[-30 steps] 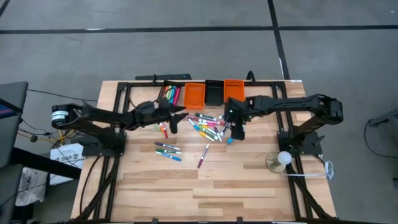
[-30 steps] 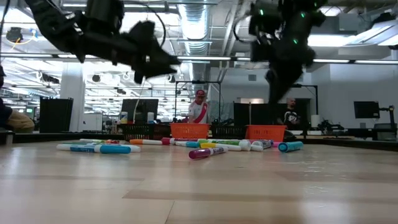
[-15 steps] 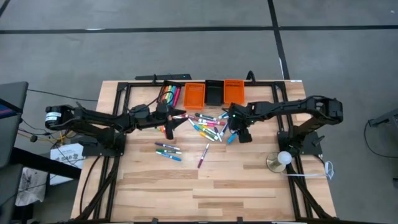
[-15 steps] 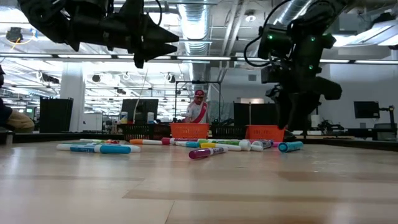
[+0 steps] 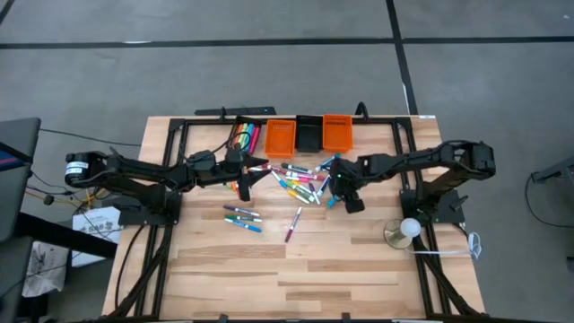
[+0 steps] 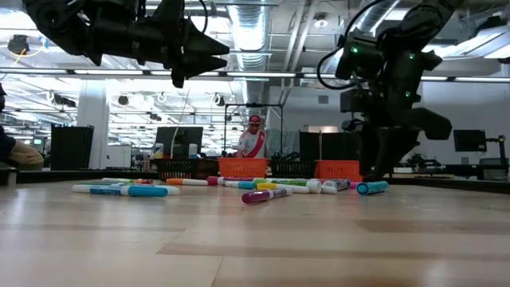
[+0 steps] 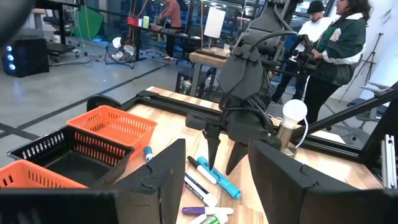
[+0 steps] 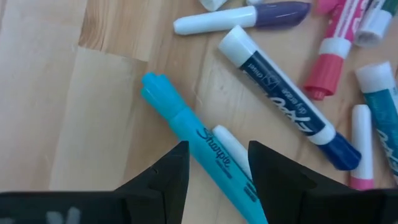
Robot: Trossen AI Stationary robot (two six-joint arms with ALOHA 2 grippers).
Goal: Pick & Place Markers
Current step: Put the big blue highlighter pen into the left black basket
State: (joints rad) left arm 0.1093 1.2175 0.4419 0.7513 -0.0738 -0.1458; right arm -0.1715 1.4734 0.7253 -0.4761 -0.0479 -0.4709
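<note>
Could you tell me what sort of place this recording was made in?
Probably an open robotics lab or workshop: exposed ceiling ducts and strip lights, a person among desks with monitors beyond the table.

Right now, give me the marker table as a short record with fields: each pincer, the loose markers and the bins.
right pincer: low over the table, fingers astride a light blue marker, not shut on it
left pincer: raised, open, holding nothing
loose markers: scattered mid-table between the arms
bins: orange bin, black bin, orange bin in a row at the far edge
</note>
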